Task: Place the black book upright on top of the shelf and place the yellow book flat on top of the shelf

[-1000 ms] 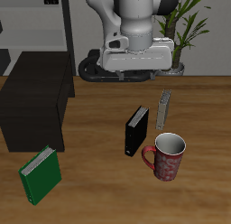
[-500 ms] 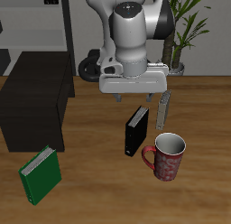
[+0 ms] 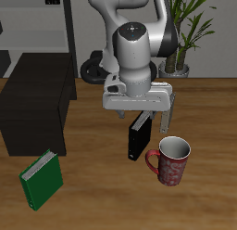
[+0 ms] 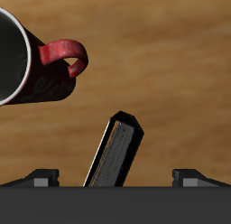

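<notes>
The black book [image 3: 140,139] stands upright on the wooden table beside the red mug [image 3: 170,160]. It also shows in the wrist view [image 4: 120,148], edge-on between my fingertips. My gripper [image 3: 139,113] is open and empty, hanging just above the black book's top with a finger on either side of it; it also shows in the wrist view [image 4: 115,178]. The shelf [image 3: 37,102], a low black cabinet, stands apart from the gripper at the table's side. The yellow book is partly hidden behind my gripper in the exterior view and does not show in the wrist view.
A green book [image 3: 42,178] stands upright near the table's front edge, in front of the shelf. The mug also shows in the wrist view [image 4: 32,60], close to the black book. A potted plant [image 3: 188,30] and a grey frame rack [image 3: 56,25] stand at the back.
My gripper has moved down and toward the table's front edge, from above the robot's base to just over the black book. It now covers part of the yellow book. Nothing else has moved.
</notes>
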